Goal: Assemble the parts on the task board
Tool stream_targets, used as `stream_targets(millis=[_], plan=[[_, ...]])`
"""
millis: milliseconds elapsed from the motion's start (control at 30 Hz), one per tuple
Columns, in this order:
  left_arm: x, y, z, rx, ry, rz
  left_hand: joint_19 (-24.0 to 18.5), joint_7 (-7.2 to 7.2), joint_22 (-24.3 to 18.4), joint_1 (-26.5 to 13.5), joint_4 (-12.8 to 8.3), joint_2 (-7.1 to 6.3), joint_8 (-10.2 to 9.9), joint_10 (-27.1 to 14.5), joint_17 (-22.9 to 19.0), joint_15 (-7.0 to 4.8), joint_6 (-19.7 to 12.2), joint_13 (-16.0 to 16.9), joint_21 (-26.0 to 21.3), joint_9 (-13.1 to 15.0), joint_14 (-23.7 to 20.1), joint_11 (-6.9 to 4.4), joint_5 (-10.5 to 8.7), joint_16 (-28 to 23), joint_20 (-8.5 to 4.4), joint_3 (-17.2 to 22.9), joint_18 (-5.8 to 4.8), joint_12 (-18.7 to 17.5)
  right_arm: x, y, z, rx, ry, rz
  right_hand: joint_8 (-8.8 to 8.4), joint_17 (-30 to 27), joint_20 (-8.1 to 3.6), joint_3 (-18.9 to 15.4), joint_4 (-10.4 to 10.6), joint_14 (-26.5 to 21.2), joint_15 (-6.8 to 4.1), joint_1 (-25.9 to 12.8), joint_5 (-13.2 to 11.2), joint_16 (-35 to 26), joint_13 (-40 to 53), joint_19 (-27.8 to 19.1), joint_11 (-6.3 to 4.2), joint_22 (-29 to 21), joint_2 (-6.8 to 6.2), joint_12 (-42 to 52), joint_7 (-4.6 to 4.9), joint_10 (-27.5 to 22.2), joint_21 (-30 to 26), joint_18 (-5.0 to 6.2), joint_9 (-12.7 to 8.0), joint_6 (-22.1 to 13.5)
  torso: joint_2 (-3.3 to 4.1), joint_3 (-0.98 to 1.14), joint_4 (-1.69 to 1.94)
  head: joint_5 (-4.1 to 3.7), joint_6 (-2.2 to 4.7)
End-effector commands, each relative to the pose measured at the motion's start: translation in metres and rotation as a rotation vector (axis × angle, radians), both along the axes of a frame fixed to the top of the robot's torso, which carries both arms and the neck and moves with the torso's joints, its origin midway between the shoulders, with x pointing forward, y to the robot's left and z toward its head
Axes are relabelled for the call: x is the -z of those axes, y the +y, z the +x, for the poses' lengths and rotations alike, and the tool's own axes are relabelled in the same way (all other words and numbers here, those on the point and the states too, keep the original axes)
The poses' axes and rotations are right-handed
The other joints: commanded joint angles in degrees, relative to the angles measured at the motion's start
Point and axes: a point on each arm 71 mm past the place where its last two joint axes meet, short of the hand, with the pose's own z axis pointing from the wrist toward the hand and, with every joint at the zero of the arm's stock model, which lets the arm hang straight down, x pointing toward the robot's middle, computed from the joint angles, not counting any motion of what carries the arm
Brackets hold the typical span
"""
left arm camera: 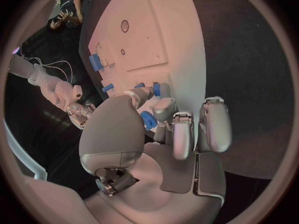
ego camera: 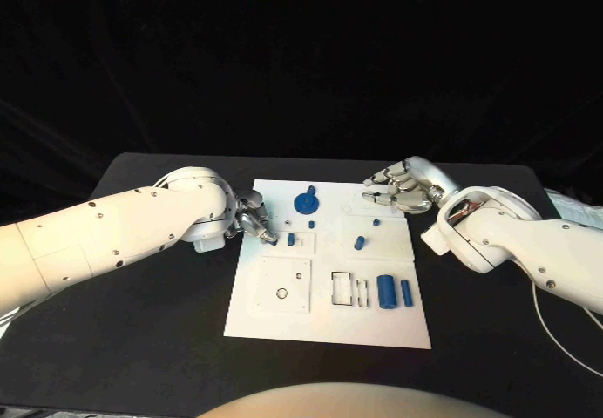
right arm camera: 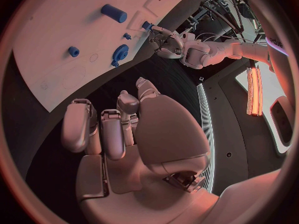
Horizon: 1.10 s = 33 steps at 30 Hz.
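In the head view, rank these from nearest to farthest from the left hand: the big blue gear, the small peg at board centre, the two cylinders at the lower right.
1. Big blue gear, at the board's far edge, closest to the left hand.
2. Small peg, board centre.
3. Two cylinders, lower right.

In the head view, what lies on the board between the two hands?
Between the left hand and right hand, the board carries the big blue gear and, lower, small blue parts. The head view shows it.
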Motion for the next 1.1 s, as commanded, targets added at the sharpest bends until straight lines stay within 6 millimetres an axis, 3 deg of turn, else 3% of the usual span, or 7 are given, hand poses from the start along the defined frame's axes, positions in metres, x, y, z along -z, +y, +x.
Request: stream_targets(millis=[33, 333, 733, 1100], plan=[[0.005, -0.003, -0.003, 0.024, 0.025, 0.025, 1.5, -0.2, 6.9, -0.5, -9.5, 0.02, 0.3, 0.5, 15.1, -0.28, 0.8, 0.0, 0.2, -0.1, 6.0, -0.08, 0.34, 0.2, -0.3, 9.0, -0.57, 0.3, 0.001, 0.002, -0.001, -0.017, 0.002, -0.002, -0.19, 5.2, -0.03, -0.1, 0.4, 4.0, -0.25, 0.1, 0.3, -0.2, -0.1, -0.3, 0.05, -0.1, -0.03, -0.3, 0.09, -0.3, -0.2, 0.66, -0.1, 0.1, -0.01, -0.02, 0.06, -0.09, -0.03], [0.008, -0.009, -0.004, 0.05, 0.063, 0.059, 1.5, -0.24, 6.9, -1.3, -9.5, 0.18, 0.3, 0.7, 15.1, -0.28, 1.1, 0.4, 0.2, -0.2, 6.0, -0.09, 1.09, 0.2, -0.31, 9.0, -0.56, 0.6, 0.0, 0.002, -0.001, -0.019, 0.002, -0.001, -0.19, 5.2, -0.03, -0.1, 0.4, 4.0, -0.25, 0.1, 0.3, -0.2, -0.1, -0.3, 0.05, -0.1, -0.03, -0.3, 0.09, -0.3, -0.2, 0.66, -0.1, 0.1, -0.01, 0.02, -0.01, -0.03, -0.23], [0.013, -0.013, -0.005, 0.072, 0.133, 0.126, 1.6, -0.97, 7.2, -7.0, -6.3, 2.72, -0.1, 2.0, 15.1, -0.49, 2.8, 2.7, 0.3, -0.8, 6.0, -0.47, 1.12, 0.2, -0.43, 5.1, -0.62, 2.6, 0.0, 0.002, -0.002, -0.022, 0.004, -0.001, -0.19, 5.1, -0.03, -0.1, 0.4, 3.9, -0.25, 0.1, 0.4, -0.2, -0.1, -0.4, 0.05, -0.2, -0.02, -0.3, 0.09, -0.3, -0.3, 0.69, -0.1, 0.1, -0.02, 0.06, -0.01, -0.07, -0.4], [0.013, -0.016, -0.002, 0.04, 0.124, 0.137, 1.7, -1.15, 7.5, -8.6, -4.9, 3.77, -1.0, 2.3, 15.1, -0.65, 3.7, 3.8, 0.5, -1.6, 6.0, -0.63, 1.16, 0.2, -0.59, 2.3, -0.69, 3.3, 0.0, 0.002, -0.002, -0.024, 0.004, 0.0, -0.19, 5.1, -0.03, -0.1, 0.5, 3.9, -0.25, 0.1, 0.4, -0.3, -0.2, -0.4, 0.05, -0.3, -0.04, -0.4, 0.09, -0.3, -0.3, 0.69, -0.1, 0.1, 0.0, 0.02, 0.02, -0.26, -0.37]])
